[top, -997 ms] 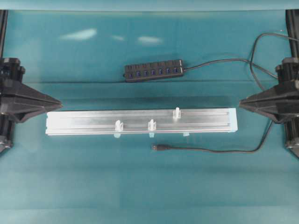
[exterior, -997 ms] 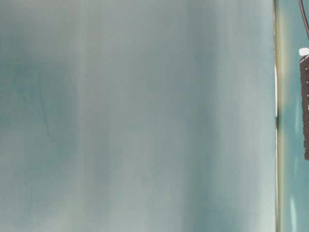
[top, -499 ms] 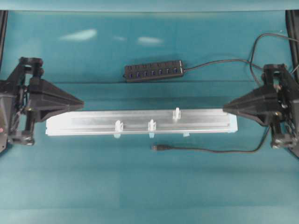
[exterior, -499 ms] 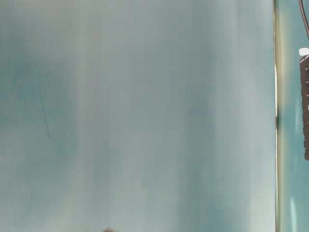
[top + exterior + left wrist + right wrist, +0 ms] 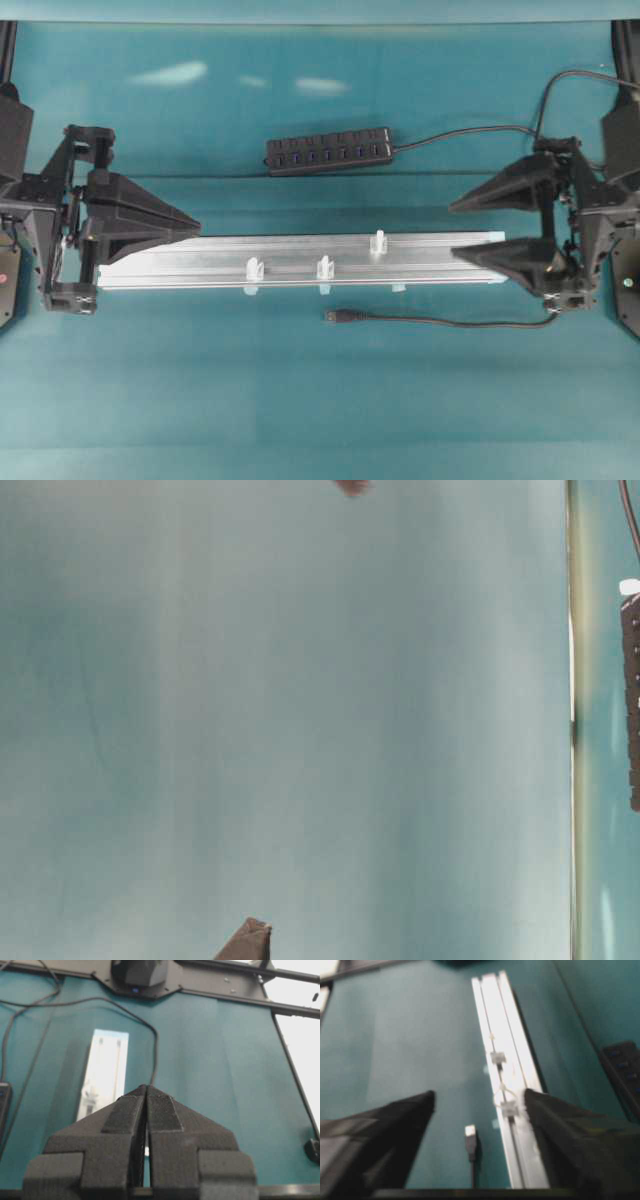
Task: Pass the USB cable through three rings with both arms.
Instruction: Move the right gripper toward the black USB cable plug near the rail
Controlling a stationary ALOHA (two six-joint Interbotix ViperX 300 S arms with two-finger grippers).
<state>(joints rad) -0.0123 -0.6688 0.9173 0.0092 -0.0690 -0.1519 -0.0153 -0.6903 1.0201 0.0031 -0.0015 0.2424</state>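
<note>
The USB cable [image 5: 440,321] lies on the teal cloth just in front of the silver rail [image 5: 160,265], its plug [image 5: 335,316] pointing left. Three white rings [image 5: 254,268] [image 5: 324,267] [image 5: 379,243] stand upright on the rail. My left gripper [image 5: 195,228] is shut and empty, its tip above the rail's left part. My right gripper [image 5: 453,231] is open and empty over the rail's right end. In the right wrist view the plug [image 5: 471,1140] lies between the spread fingers [image 5: 395,1120], left of the rail [image 5: 502,1035]. In the left wrist view the gripper [image 5: 146,1087] is shut.
A black multi-port hub [image 5: 328,151] lies behind the rail, its cord running right. The hub also shows at the right edge [image 5: 632,700] of the table-level view, which is otherwise blurred teal. Arm bases stand at both table sides.
Both arms have come in from the table sides toward the rail's ends. The right gripper has gone from shut to open. The left stays shut. Cable and rail have not moved.
</note>
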